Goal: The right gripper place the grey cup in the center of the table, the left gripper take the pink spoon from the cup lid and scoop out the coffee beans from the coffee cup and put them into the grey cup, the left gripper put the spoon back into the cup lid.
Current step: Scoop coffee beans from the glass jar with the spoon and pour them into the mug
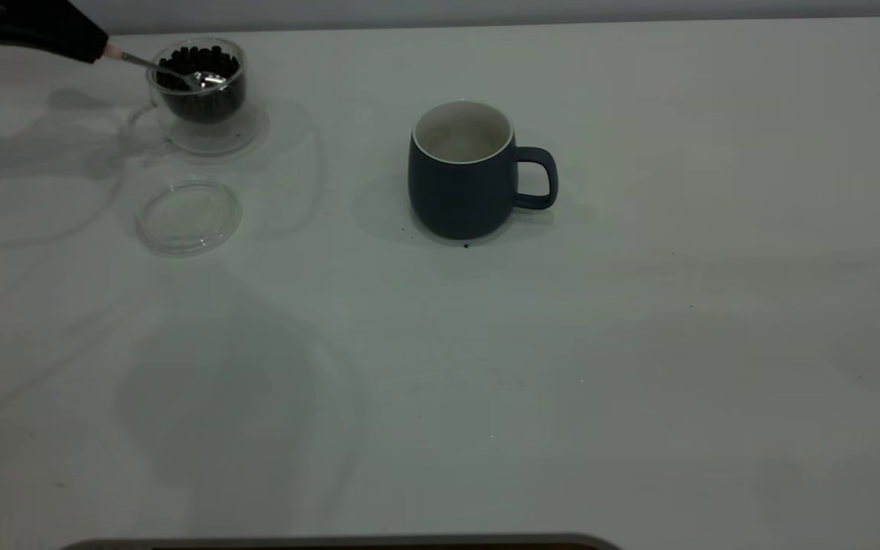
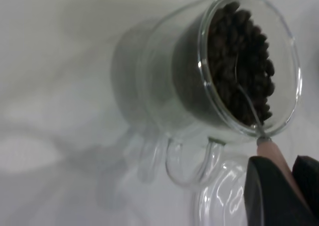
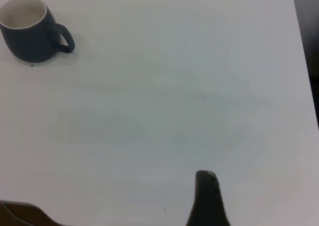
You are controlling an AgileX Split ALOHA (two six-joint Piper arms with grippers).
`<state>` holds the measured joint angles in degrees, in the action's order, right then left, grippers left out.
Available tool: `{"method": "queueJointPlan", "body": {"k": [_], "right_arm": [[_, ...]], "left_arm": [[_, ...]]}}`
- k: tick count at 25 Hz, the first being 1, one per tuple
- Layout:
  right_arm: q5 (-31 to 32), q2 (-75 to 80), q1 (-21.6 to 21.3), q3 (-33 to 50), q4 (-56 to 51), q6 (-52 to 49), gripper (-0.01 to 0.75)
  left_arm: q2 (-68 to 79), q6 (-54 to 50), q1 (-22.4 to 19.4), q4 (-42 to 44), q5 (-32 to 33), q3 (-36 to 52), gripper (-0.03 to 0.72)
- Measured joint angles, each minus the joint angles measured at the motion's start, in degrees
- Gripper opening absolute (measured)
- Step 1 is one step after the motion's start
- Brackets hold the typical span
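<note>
At the table's far left corner, my left gripper [image 1: 96, 50] is shut on the pink spoon's handle [image 2: 271, 152]. The pink spoon [image 1: 142, 64] slopes down into the coffee cup [image 1: 199, 114], and its metal bowl rests among the coffee beans [image 1: 195, 59] near the rim. The beans [image 2: 239, 61] fill the clear glass cup [image 2: 164, 86] close to its top. The cup lid [image 1: 189, 215] lies empty on the table just in front of the coffee cup. Upright near the table's centre stands the grey cup [image 1: 459, 195], handle to the right, and its white inside looks empty. Only a black part of my right gripper [image 3: 207, 198] shows, far from the grey cup [image 3: 30, 37].
The white table [image 1: 638, 344] stretches bare to the right of and in front of the grey cup. A tiny dark speck [image 1: 466, 246] lies at the mug's base. The table's right edge [image 3: 301, 61] shows in the right wrist view.
</note>
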<state>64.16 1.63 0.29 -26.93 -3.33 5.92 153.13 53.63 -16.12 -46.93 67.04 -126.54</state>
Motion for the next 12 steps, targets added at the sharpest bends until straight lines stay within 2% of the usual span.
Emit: {"method": "queueJointPlan", "body": {"k": [12], "right_arm": [[0.0,0.0,0.0,0.0,0.0,0.05,0.59]], "left_arm": [[0.0,-17.32,0.0,0.19,0.0,0.0,0.118]]}}
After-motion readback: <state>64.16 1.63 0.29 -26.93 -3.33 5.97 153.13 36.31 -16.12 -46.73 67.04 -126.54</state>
